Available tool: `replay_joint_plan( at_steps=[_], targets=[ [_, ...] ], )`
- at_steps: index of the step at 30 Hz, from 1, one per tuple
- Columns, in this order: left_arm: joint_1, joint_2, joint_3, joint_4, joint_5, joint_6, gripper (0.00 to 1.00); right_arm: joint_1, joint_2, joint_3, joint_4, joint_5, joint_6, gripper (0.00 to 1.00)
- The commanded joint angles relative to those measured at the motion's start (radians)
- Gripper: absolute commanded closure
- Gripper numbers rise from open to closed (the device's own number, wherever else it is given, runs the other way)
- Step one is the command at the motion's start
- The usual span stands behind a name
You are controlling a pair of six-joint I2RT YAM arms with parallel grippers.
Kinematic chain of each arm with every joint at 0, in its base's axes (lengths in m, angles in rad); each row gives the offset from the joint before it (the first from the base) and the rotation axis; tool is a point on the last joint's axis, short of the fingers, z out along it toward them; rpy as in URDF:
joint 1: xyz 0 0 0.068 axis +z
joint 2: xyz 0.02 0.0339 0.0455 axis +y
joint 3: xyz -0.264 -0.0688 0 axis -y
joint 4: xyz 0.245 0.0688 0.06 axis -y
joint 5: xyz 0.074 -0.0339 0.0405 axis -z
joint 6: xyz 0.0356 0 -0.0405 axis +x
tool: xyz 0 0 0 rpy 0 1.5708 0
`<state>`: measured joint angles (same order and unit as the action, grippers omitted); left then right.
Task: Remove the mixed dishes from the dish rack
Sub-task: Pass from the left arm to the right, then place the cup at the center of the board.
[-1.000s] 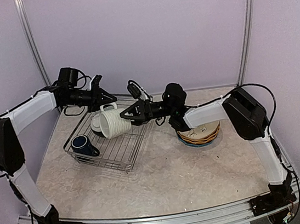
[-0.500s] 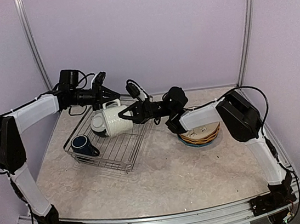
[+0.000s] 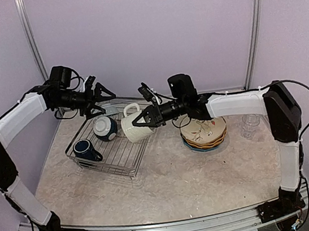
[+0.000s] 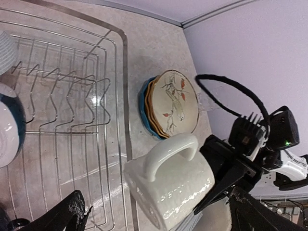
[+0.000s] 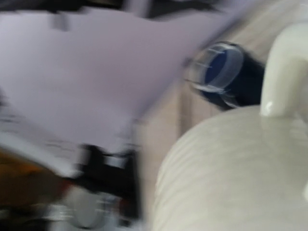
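Observation:
My right gripper (image 3: 142,120) is shut on the rim of the large cream mug (image 3: 134,128), holding it on its side above the right edge of the dish rack (image 3: 119,153). In the left wrist view that mug (image 4: 168,190) hangs handle-up beyond my left gripper's wide-open fingers (image 4: 72,216). My left gripper (image 3: 98,96) stands open over the rack's far side, apart from the mug. A navy mug (image 3: 86,150) lies in the rack's near left corner. A dark, white-lined bowl (image 3: 105,127) rests in the middle. The right wrist view is blurred, filled by the cream mug (image 5: 231,178).
A stack of plates with a cream floral one on top (image 3: 205,133) sits on the table right of the rack. A clear glass (image 3: 250,125) stands further right. The wall and corner posts close in behind the rack.
My left gripper has opened, let go of the cream mug and pulled back to the left. The right gripper has closed on the mug and carried it right, uncovering the bowl.

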<state>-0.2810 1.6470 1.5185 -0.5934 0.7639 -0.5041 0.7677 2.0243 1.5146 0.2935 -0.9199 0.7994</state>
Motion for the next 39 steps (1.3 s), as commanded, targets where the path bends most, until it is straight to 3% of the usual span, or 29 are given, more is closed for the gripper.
replay_joint_plan(
  at_steps=[1,5,9,18,23,29,35,39],
  targets=[
    [0.004,-0.015,0.051,-0.321,-0.324,0.131,0.01,0.050,-0.172,0.074,-0.827,0.393,-0.537,1.00],
    [-0.005,0.055,0.106,-0.375,-0.476,0.146,0.01,0.096,-0.254,-0.011,-1.097,0.731,-0.583,1.00],
    [-0.026,0.166,0.213,-0.411,-0.616,0.129,0.01,0.137,-0.361,-0.125,-1.165,0.849,-0.542,1.00],
    [-0.058,0.395,0.439,-0.392,-0.757,0.139,0.01,0.138,-0.509,-0.403,-1.045,0.948,-0.407,1.00],
    [-0.072,0.458,0.471,-0.260,-0.809,0.289,0.04,0.132,-0.492,-0.476,-0.945,0.969,-0.368,0.98],
    [-0.048,0.564,0.635,-0.304,-0.814,0.392,0.01,0.127,-0.476,-0.509,-0.931,0.996,-0.361,0.76],
    [-0.027,0.705,0.800,-0.344,-0.853,0.396,0.01,0.127,-0.496,-0.478,-0.930,0.998,-0.348,0.40],
    [-0.004,0.774,0.913,-0.369,-0.805,0.374,0.09,0.127,-0.553,-0.452,-0.937,1.003,-0.348,0.30]
  ],
)
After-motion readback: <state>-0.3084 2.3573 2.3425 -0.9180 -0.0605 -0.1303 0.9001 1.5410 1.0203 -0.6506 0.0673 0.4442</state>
